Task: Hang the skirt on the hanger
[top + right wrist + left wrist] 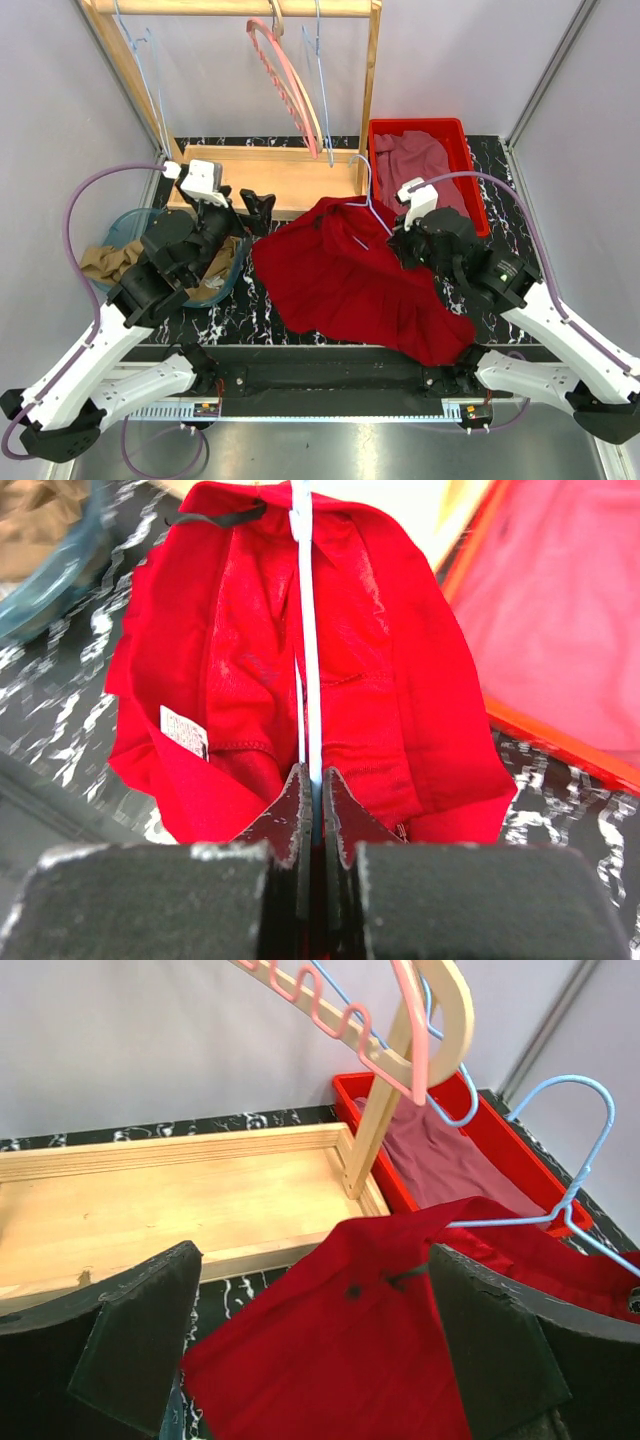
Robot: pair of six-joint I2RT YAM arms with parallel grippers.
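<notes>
A: Where's the skirt (350, 280)?
B: Flat on the bench (240, 312), hanger (371, 200) at its one o'clock edge.
A: Hands?
B: Right hand (313, 782) pinches the hanger wire; left hand (315, 1345) is spread and empty, at nine o'clock.

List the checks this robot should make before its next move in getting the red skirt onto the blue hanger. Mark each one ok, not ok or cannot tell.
1. The right claw is shut on the blue hanger: ok.
2. The left claw is open, ready to grasp: ok.
3. The left claw has hold of the red skirt: not ok, it holds nothing.
4. The hook pokes out free past the skirt's edge: ok.
5. Both shoulders of the hanger sit inside the skirt: cannot tell.
</notes>
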